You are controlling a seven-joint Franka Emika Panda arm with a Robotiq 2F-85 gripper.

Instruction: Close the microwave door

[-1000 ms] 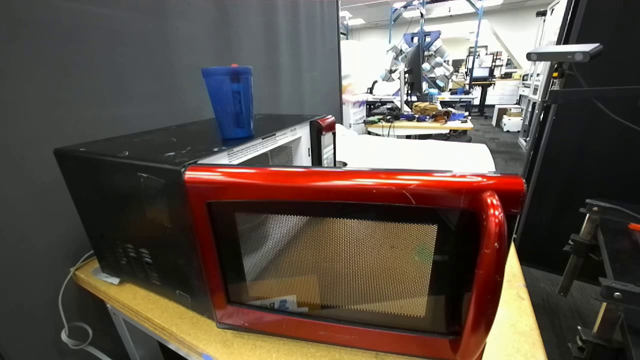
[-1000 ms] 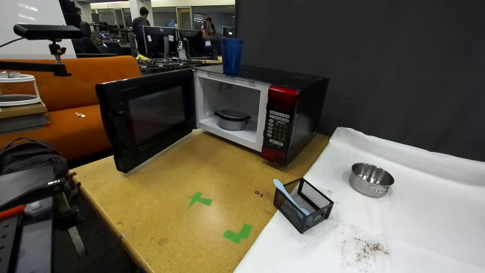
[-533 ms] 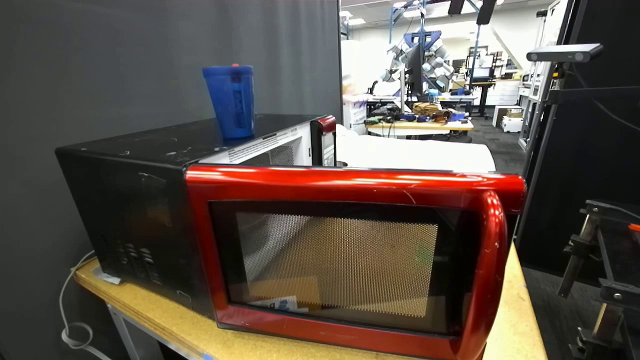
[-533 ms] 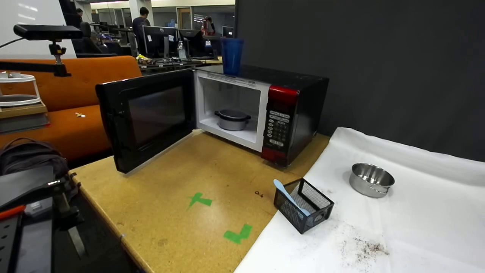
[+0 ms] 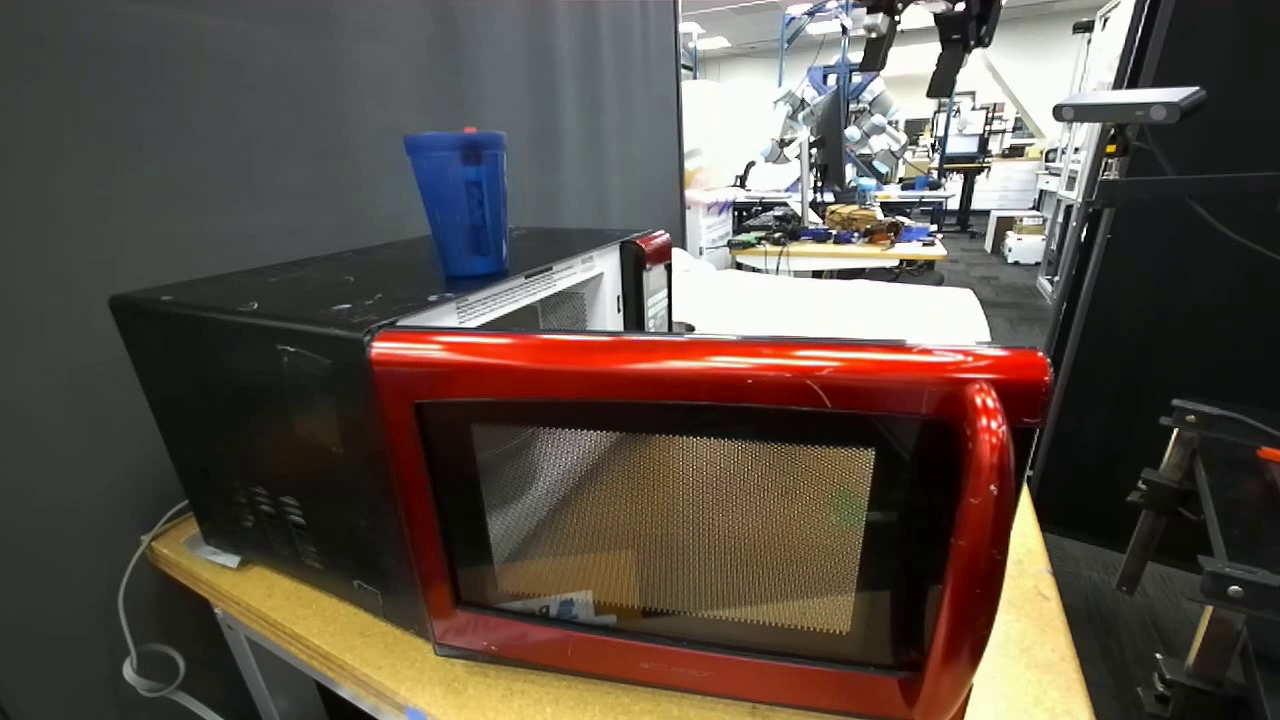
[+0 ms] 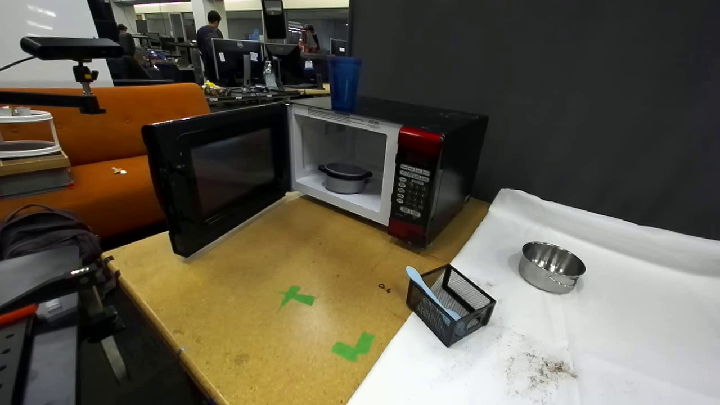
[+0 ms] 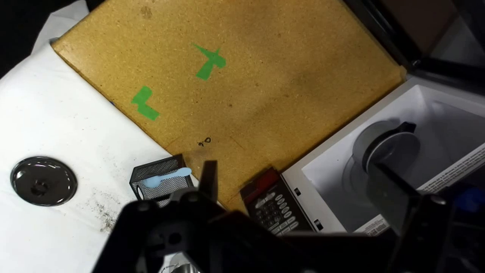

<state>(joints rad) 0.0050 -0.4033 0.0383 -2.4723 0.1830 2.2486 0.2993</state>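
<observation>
Glossy red, round-cornered and mesh-windowed, the microwave door (image 5: 710,520) stands swung wide from the boxy black microwave (image 6: 458,169), a round grey pot (image 6: 345,180) inside, on the grainy, tawny bench (image 6: 292,256). Above hangs the dark, square-tipped pincer (image 7: 294,170), spread wide and gripping nothing.

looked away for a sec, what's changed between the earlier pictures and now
The tool has come down into sight at the top of both exterior views, open. Nothing was taken hold of or let go. The microwave door stays wide open; the blue cup and gray pot haven't moved.
</observation>
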